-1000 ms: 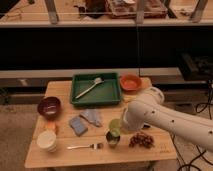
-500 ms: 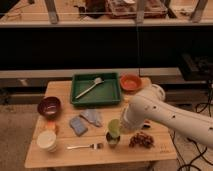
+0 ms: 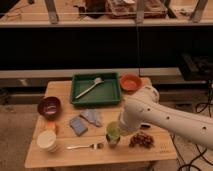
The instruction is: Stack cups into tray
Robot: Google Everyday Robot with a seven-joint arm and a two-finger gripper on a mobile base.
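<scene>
The pale green translucent cup [image 3: 113, 130] stands upright near the table's front, right of centre. My gripper [image 3: 114, 139] is right at this cup, at the end of the white arm [image 3: 160, 117] that reaches in from the right. A small steel cup sits under the cup. The cream-white cup [image 3: 47, 141] stands at the front left corner. The dark green tray [image 3: 111, 94] lies at the back centre with a white utensil [image 3: 90, 87] in it.
An orange bowl [image 3: 131, 82] sits right of the tray and a maroon bowl [image 3: 49, 106] at the left edge. A blue sponge [image 3: 78, 125], grey cloth [image 3: 92, 117], fork [image 3: 85, 146] and dark brown cluster [image 3: 142, 140] lie on the wooden table [image 3: 60, 90].
The arm's upper part has shifted slightly. The green cup stays at about the same spot by the gripper.
</scene>
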